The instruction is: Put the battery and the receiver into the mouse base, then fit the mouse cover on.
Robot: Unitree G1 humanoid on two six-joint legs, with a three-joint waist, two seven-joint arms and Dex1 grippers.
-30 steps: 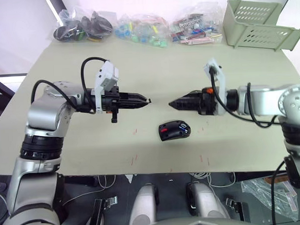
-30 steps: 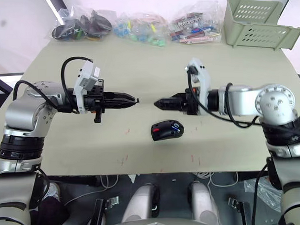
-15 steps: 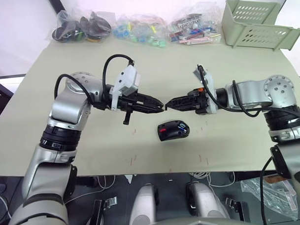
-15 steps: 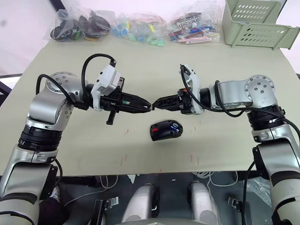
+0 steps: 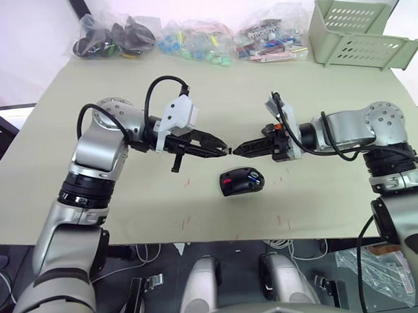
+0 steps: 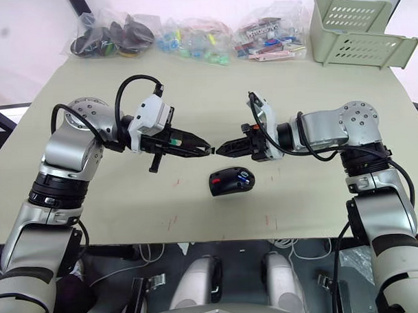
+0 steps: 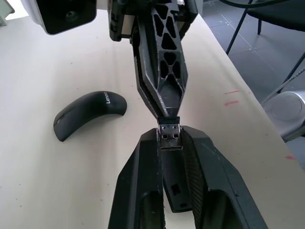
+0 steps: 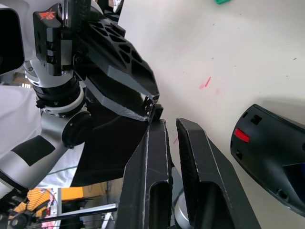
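**A:** So the table (image 5: 90,85) is carrying the mouse base (image 5: 242,181), red bits and blue battery (image 5: 251,175) showing. The mouse cover (image 7: 89,114) is not in view. Both tools are meeting tip to tip just above and behind the base.

**B:** And the receiver (image 7: 169,135)?

**A:** The left tool (image 5: 224,150) is pinching it at the very tip, clenched on its metal plug with the dark body poking out. The right tool (image 5: 240,149) is sitting right at it, fingers slightly parted, not closed on anything.

**B:** Handling?

**A:** I'm guessing featherlight, rigid, slick metal shell. Easy to flick away. I'd take it by the flat sides of the dark body, squarely, before the left lets go.
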